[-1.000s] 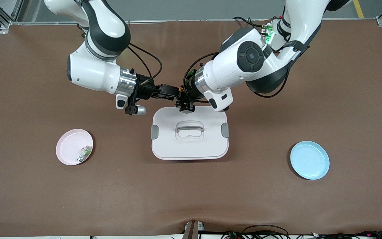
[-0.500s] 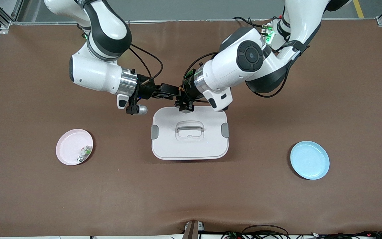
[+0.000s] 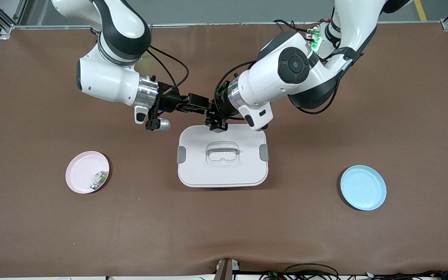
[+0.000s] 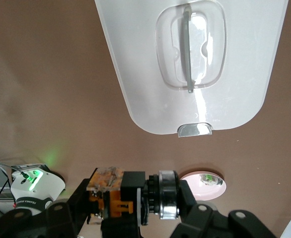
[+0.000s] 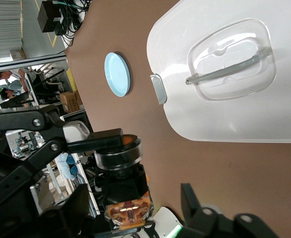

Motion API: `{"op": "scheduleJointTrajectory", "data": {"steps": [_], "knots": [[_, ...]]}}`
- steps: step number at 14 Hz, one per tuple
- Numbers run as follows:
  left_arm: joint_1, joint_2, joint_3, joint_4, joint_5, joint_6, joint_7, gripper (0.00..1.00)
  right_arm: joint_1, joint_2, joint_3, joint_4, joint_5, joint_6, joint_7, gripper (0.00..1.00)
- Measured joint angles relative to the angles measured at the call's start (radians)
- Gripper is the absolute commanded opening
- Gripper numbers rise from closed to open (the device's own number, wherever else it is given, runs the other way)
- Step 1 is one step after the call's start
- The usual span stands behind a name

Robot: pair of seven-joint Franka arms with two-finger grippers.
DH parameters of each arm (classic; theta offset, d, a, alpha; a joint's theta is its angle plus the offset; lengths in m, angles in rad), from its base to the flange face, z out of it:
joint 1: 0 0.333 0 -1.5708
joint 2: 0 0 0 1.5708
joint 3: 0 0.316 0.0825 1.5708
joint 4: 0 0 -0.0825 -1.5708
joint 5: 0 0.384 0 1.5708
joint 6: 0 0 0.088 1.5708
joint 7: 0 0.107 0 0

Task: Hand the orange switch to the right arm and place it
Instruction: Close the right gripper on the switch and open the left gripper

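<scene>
White arms (image 3: 107, 79), black joint rings

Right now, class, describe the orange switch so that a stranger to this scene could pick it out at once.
Find the white lidded box at mid-table. Over its edge nearest the arms' bases, the left gripper and right gripper meet. Between them is the orange switch: a stubby black cylinder with orange bands.

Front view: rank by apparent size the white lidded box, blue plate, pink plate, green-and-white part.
1. white lidded box
2. blue plate and pink plate: these look alike in size, so I won't rank them against each other.
3. green-and-white part, lying in the pink plate: clearly the smallest.
</scene>
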Motion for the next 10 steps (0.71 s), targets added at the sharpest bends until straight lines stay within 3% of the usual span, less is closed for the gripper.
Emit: {"op": "scheduleJointTrajectory", "data": {"steps": [5,8,9,10], "knots": [[0.001,0.000,0.000,0.001,-0.003,-0.001,0.000,0.00,0.000,-0.002,-0.001,-0.001,0.021,0.002,-0.010,0.01],[0.001,0.000,0.000,0.001,-0.003,-0.001,0.000,0.00,0.000,-0.003,-0.001,-0.001,0.021,0.002,-0.012,0.00],[0.001,0.000,0.000,0.002,-0.004,-0.001,0.000,0.28,0.000,-0.003,-0.001,-0.001,0.021,0.002,-0.012,0.00],[0.001,0.000,0.000,0.002,-0.005,-0.001,0.000,0.63,0.000,-0.003,-0.001,-0.001,0.021,0.002,-0.012,0.00]]}}
